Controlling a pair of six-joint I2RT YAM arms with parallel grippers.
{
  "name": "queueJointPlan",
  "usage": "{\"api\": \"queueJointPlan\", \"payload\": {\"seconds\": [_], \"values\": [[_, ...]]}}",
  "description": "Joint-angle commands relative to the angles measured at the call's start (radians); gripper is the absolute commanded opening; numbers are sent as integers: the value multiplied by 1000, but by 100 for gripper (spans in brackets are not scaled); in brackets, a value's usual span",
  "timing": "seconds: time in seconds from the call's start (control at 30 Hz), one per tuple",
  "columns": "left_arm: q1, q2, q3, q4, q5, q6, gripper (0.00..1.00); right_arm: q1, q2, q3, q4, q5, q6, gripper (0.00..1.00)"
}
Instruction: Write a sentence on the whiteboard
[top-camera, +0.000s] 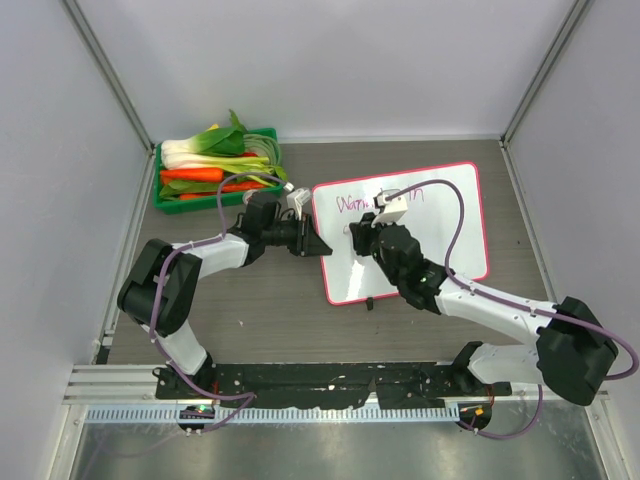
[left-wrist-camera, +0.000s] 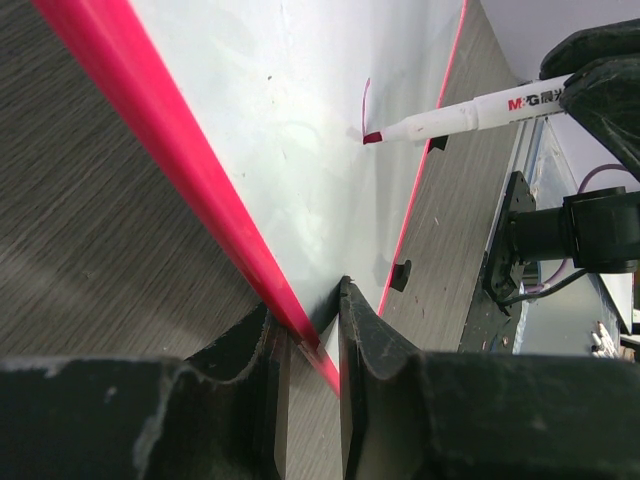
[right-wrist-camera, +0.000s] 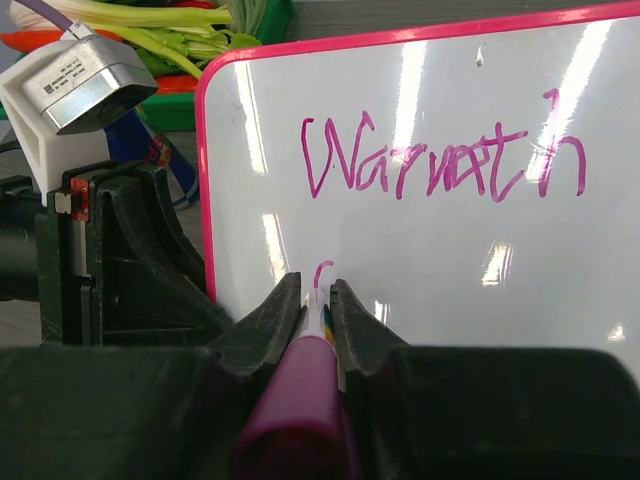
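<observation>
My left arm reaches forward and bends right, left gripper pinching the whiteboard edge. My right arm angles forward-left, right gripper clamped on the marker.

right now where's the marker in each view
top: hidden under the right tool, over the board's left half.
left wrist: marker upper right, tip at the board.
right wrist: bottom centre, gripped by the tool.
shared landmark: the board's pink frame.

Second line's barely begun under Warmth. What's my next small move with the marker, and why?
Probably slide the right tool slightly in the writing direction, tip on the whiteboard: the marker sits at one short stroke below "Warmth", and the left tool grips the frame.
</observation>
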Motion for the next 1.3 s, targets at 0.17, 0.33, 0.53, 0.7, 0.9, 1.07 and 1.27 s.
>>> {"api": "queueJointPlan", "payload": {"seconds": [0.17, 0.33, 0.53, 0.7, 0.9, 1.07, 1.27], "values": [[-26, 40, -11, -92, -96, 129, 0, 3, -43, -39, -46, -7, 7, 1], [-28, 40, -14, -90, -93, 133, 0, 4, -61, -61, -58, -16, 9, 1], [-28, 42, -13, -90, -93, 131, 0, 4, -66, -70, -70, -47, 16, 1], [-28, 42, -11, -93, -94, 131, 0, 6, -75, -61, -66, -86, 29, 2], [-28, 40, -10, -95, -93, 133, 0, 4, -115, -47, -12, -116, 66, 1], [-29, 40, -11, -93, -93, 133, 0, 4, -90, -1, 9, -94, 56, 1], [-29, 42, -11, -93, -93, 133, 0, 4, -12, 50, 14, -68, 30, 1]]}}
